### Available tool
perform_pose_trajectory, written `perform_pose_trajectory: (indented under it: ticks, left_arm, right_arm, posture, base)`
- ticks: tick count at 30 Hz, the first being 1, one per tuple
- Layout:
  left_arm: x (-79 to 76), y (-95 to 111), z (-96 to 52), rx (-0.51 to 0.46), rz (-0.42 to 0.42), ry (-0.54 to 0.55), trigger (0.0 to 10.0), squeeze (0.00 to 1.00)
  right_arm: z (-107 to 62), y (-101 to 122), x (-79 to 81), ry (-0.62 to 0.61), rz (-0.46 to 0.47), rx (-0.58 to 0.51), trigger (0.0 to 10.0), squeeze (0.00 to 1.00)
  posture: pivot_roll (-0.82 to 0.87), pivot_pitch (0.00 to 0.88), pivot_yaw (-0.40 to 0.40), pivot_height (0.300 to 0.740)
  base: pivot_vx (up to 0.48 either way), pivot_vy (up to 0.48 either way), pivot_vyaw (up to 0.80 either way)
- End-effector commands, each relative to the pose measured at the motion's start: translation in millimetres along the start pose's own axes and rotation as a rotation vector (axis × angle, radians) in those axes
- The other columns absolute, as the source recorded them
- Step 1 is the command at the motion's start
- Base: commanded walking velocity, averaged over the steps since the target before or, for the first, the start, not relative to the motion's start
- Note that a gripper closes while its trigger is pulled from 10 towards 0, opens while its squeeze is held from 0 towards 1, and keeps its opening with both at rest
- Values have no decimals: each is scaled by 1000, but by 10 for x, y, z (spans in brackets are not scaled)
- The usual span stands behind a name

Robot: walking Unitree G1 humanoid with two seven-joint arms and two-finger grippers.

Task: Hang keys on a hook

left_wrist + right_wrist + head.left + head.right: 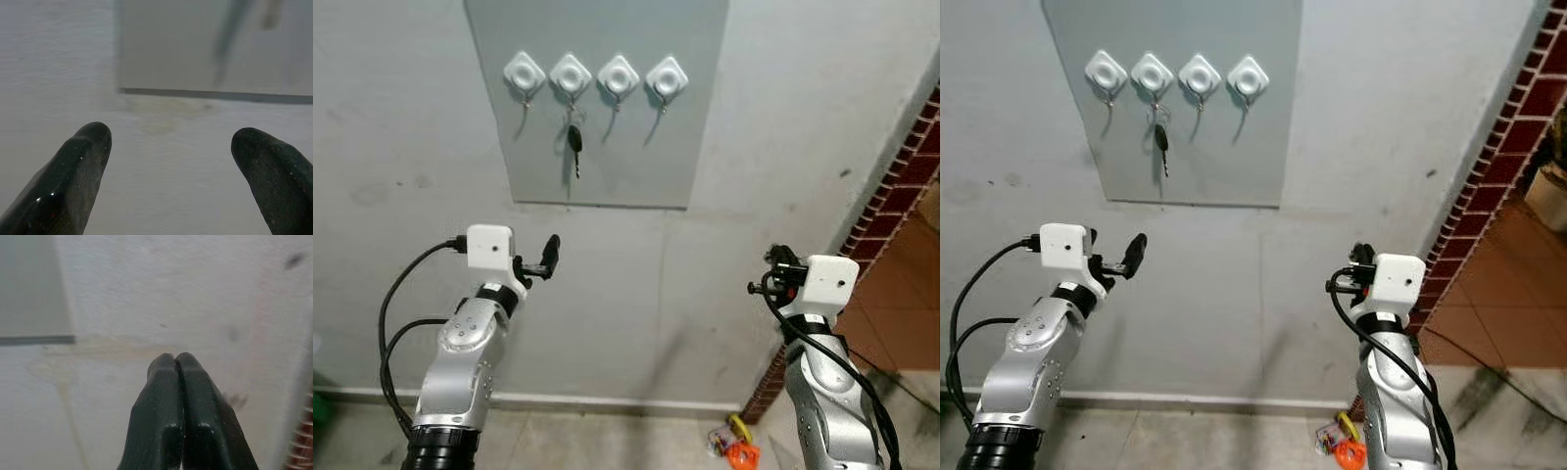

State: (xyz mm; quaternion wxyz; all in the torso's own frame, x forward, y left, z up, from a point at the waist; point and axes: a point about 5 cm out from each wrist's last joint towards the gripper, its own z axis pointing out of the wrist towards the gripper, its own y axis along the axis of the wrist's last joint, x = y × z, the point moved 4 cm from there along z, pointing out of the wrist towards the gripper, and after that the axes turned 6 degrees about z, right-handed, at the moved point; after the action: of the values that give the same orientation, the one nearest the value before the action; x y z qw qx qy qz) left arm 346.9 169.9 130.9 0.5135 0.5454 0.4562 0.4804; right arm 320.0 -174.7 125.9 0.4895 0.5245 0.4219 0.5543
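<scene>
**Keys on hook, both pincers empty**

Grey panel (597,147) is sitting at 12 o'clock on the wall. Left gripper (168,171) is hovering at 7 o'clock below it, fingers spread wide, touching nothing. Right gripper (177,363) is hanging at 4 o'clock, clenched on nothing. Keys (575,145) are dangling from the second hook (572,75).
</scene>
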Motion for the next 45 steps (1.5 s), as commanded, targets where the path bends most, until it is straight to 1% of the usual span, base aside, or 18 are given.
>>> perform_pose_trajectory:
  ticks: [1, 6, 8, 9, 11, 13, 15, 17, 19, 20, 25, 27, 28, 30, 31, 34, 36, 45]
  left_arm:
    - [10, 24, 0, -1, 15, 9, 10000, 0]
    - [-37, 60, 6, -12, 28, -23, 10000, 0]
    - [-110, 137, -3, -44, 47, -72, 10000, 0]
    - [-195, 207, -16, -73, 64, -121, 10000, 0]
    - [-222, 232, -18, -81, 64, -135, 10000, 0]
    - [-330, 380, -11, -131, 79, -190, 10000, 0]
    - [-343, 396, -7, -136, 84, -195, 10000, 0]
    - [-418, 468, 5, -161, 106, -226, 10000, 0]
    - [-508, 545, 21, -186, 110, -262, 10000, 0]
    - [-508, 545, 21, -186, 110, -262, 10000, 0]
    - [-681, 730, 47, -249, 141, -322, 10000, 0]
    - [-685, 763, 66, -257, 125, -321, 10000, 0]
    - [-700, 816, 91, -269, 107, -319, 10000, 0]
    - [-722, 853, 99, -280, 99, -325, 10000, 0]
    - [-759, 877, 97, -288, 100, -341, 10000, 0]
    - [-802, 911, 89, -303, 96, -371, 10000, 0]
    - [-826, 939, 83, -310, 72, -403, 10000, 0]
    - [-752, 1109, 124, -363, 93, -390, 10000, 0]
  right_arm:
    - [11, 26, 41, 17, -6, -4, 10000, 0]
    - [13, 3, 41, 28, -13, 16, 10000, 0]
    - [18, 9, 38, 44, -11, 20, 10000, 0]
    - [31, 26, 47, 65, -8, 22, 10000, 0]
    - [38, 36, 54, 75, -11, 21, 10000, 0]
    - [55, 121, 171, 204, 1, 0, 10000, 0]
    - [61, 134, 173, 209, -6, -4, 10000, 0]
    - [109, 173, 145, 204, -19, -9, 10000, 0]
    - [150, 228, 157, 225, -26, -22, 10000, 0]
    - [150, 228, 157, 225, -26, -22, 10000, 0]
    - [261, 380, 211, 283, -23, -56, 10000, 0]
    - [281, 410, 235, 288, -22, -64, 10000, 0]
    - [303, 449, 310, 310, -7, -76, 10000, 0]
    - [315, 476, 380, 333, 10, -83, 10000, 0]
    - [321, 499, 462, 361, 15, -91, 10000, 0]
    - [331, 524, 546, 390, 26, -99, 10000, 0]
    - [348, 557, 616, 412, 42, -110, 10000, 0]
    - [400, 769, 828, 494, 65, -173, 10000, 0]
  posture:
    - [16, 0, 15, 740]
    - [16, 3, 15, 740]
    - [17, 5, 14, 740]
    - [18, 8, 12, 740]
    - [18, 8, 12, 740]
    - [15, 12, 9, 740]
    - [15, 12, 9, 740]
    - [16, 14, 6, 740]
    - [17, 15, 4, 740]
    - [17, 15, 4, 740]
    - [14, 14, 3, 740]
    - [13, 13, 2, 740]
    - [13, 13, 2, 740]
    - [7, 10, 5, 740]
    - [7, 10, 5, 740]
    - [9, 8, 5, 740]
    - [9, 4, 6, 740]
    - [12, 0, 4, 740]
  base:
    - [0, 0, 0]
    - [0, 0, 0]
    - [0, 0, 0]
    - [0, 0, 0]
    - [0, 0, 0]
    - [0, 0, 0]
    - [0, 0, 0]
    - [0, 0, 0]
    - [0, 0, 0]
    - [0, 0, 0]
    - [0, 0, 0]
    - [0, 0, 0]
    - [0, 0, 0]
    - [0, 0, 0]
    - [0, 0, 0]
    - [0, 0, 0]
    - [0, 0, 0]
    - [0, 0, 0]
